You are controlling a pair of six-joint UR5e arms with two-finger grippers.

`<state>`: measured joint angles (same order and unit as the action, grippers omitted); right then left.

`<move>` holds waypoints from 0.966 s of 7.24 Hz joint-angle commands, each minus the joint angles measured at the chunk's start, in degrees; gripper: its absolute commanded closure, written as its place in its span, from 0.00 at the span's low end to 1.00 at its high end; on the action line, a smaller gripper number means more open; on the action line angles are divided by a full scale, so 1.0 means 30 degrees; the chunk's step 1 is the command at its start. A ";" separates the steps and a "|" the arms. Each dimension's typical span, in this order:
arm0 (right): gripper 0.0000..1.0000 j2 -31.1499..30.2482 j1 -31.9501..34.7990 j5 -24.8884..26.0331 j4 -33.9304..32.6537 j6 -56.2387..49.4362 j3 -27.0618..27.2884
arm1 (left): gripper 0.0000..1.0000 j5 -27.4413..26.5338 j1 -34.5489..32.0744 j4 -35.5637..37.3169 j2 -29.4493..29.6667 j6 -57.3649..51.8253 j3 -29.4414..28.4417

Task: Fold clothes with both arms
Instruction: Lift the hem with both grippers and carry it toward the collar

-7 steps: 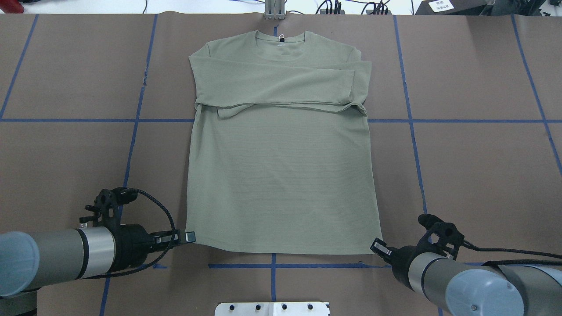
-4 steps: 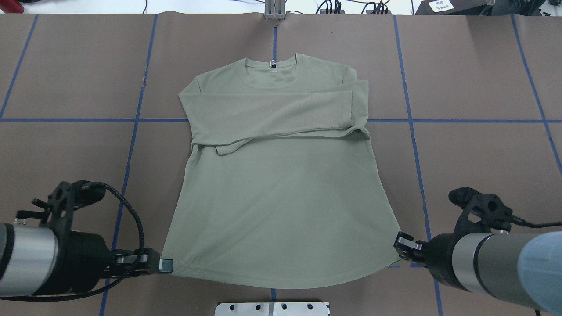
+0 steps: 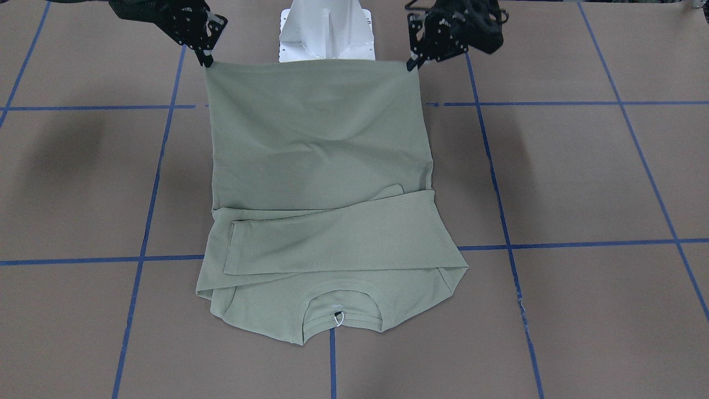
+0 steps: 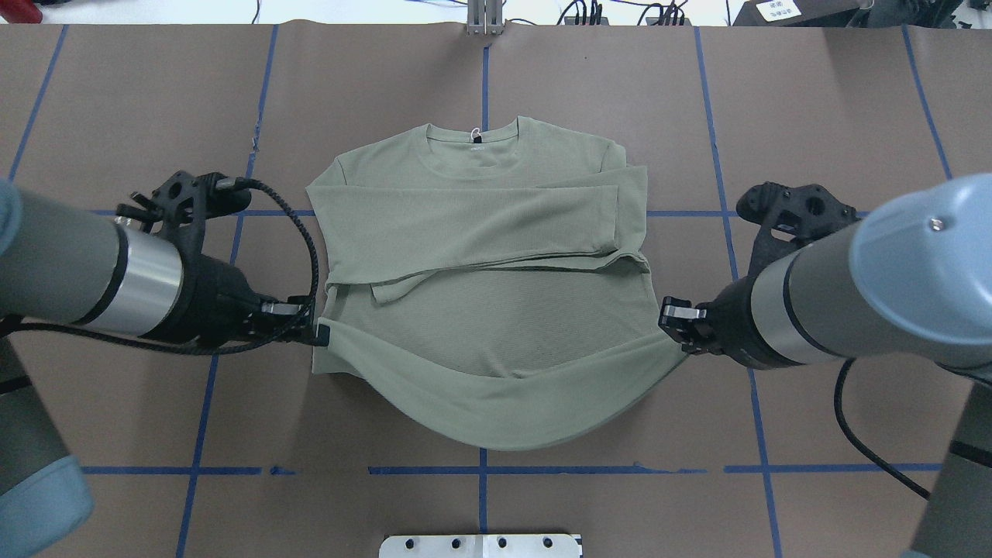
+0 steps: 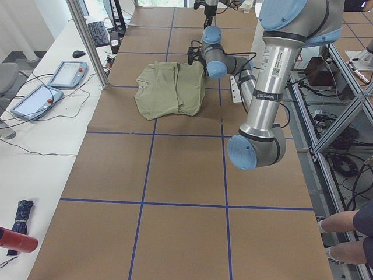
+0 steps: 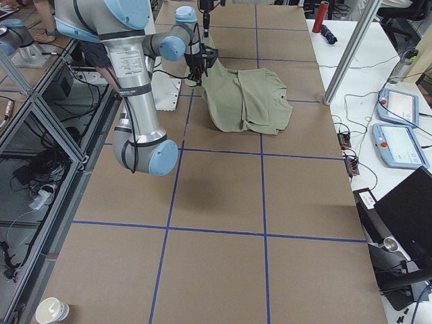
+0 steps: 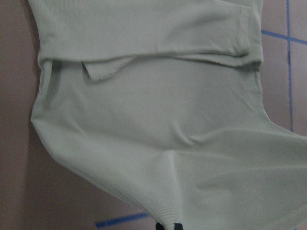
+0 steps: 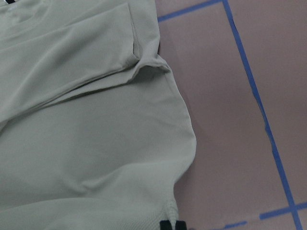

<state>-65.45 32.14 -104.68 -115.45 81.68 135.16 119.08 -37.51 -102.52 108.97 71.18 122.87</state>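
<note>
While I held its 2 bottom corners, shirt [image 4: 480,256]: chest and shoulders lay flat on the table [image 4: 837,116], front up, with the lower part lifted off the surface.
Left gripper [image 4: 319,335]: jaws were pinched tight on the hem corner at my left. In my left wrist view only the black fingertips [image 7: 162,226] showed at the cloth's edge.
Right gripper [image 4: 671,316]: jaws were likewise clamped on the opposite hem corner, with cloth bunched at the fingertips [image 8: 165,225].
Hem [image 4: 504,422]: hung between my 2 grippers. From overhead it sagged in a curve toward me, and from the front it ran nearly straight.
Sleeves [image 4: 480,225]: 2, folded across the chest, one overlapping the other.
Neck [image 4: 473,143]: ribbed and pointed away from me, with a small white loop at its centre. A line of blue tape [image 4: 484,77] ran out from under it.
Left arm [image 4: 70,271]: reached in from my left, wrist beside the shirt's lower half.
Right arm [image 4: 852,294]: reached in from my right, opposite it.
Base [image 3: 327,33]: white, just behind the raised hem in the front view.
</note>
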 commanded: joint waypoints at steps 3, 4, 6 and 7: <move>1.00 0.3200 0.4516 -0.0146 0.5460 -0.4135 -0.9467 | 1.00 -0.1189 -0.4224 -0.0103 0.4187 -0.4773 -0.7665; 1.00 0.4372 0.4725 -0.0088 0.5612 -0.5184 -1.1808 | 1.00 -0.1660 -0.4225 -0.0394 0.4889 -0.4773 -0.8979; 1.00 0.6164 0.5195 -0.0059 0.5643 -0.5838 -1.4981 | 1.00 -0.1840 -0.4196 -0.2791 0.5448 -0.4773 -1.1818; 1.00 0.6461 0.5370 0.0000 0.7296 -0.6100 -1.6591 | 1.00 -0.2827 -0.4167 -0.3466 0.6033 -0.4802 -1.3168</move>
<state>-47.99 47.61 -104.87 -97.41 64.40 91.42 113.00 -50.08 -110.07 125.15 56.86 88.49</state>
